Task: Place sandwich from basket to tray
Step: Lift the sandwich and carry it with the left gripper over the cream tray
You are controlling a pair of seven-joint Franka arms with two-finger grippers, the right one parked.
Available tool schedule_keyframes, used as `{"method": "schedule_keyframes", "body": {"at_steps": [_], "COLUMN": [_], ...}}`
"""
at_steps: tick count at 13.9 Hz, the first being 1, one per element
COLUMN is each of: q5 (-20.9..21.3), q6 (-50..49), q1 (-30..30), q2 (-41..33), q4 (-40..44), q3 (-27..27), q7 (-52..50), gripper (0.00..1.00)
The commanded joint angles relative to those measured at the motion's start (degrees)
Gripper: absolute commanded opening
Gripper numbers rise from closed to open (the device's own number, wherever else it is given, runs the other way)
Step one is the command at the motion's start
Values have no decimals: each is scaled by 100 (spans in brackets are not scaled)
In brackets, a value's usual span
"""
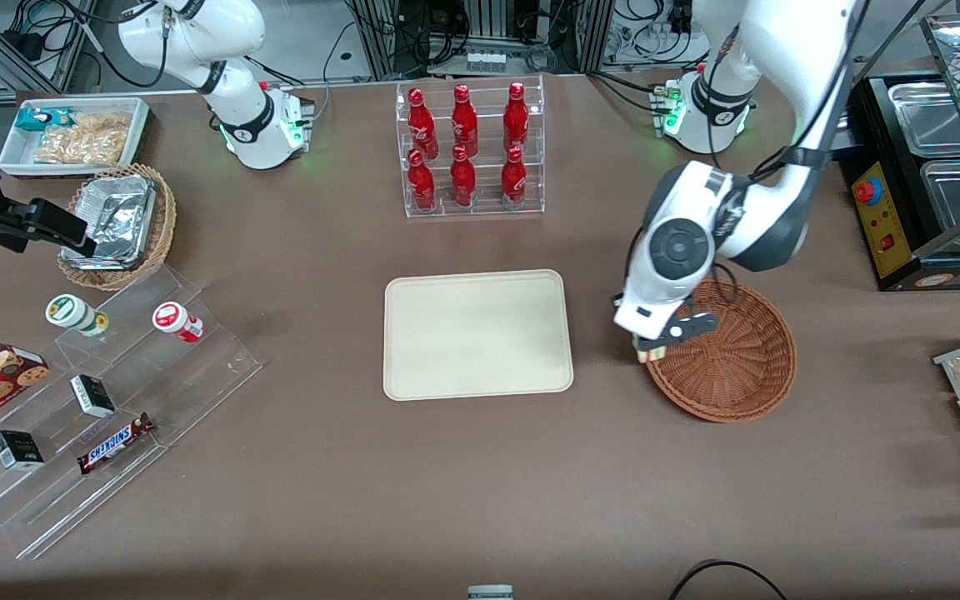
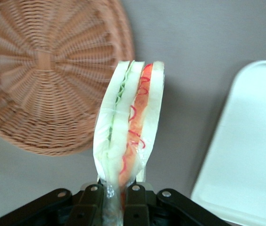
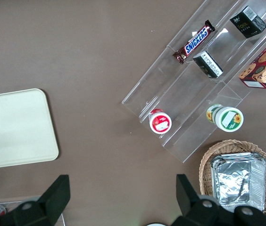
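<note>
Sandwich [image 2: 130, 122] was pinched tight between the two black fingers [image 2: 91, 203] of the gripper [image 1: 653, 348]. It was wrapped in clear film and showed green and red filling between white bread. It hung in the air above the brown table [image 1: 480, 483], just at the rim of the round woven basket [image 1: 734, 367], on the side nearest the tray [image 1: 477, 333]. The basket had nothing in it. The cream tray lay flat on the table beside the basket, not touching it.
</note>
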Motion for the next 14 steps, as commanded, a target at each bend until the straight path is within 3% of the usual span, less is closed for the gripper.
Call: {"method": "schedule_keyframes", "body": {"at_steps": [1,7,14], "q5": [-236,-615,-527], "q6": [-155,-93,160], "q1": [-529,-996,-1629], "q2": [716,1789,2457], "q4": [885,2292,2988], "q3": [10,-349,-359], "q7": [-289,-826,-1459], "gripper": [7,7,7]}}
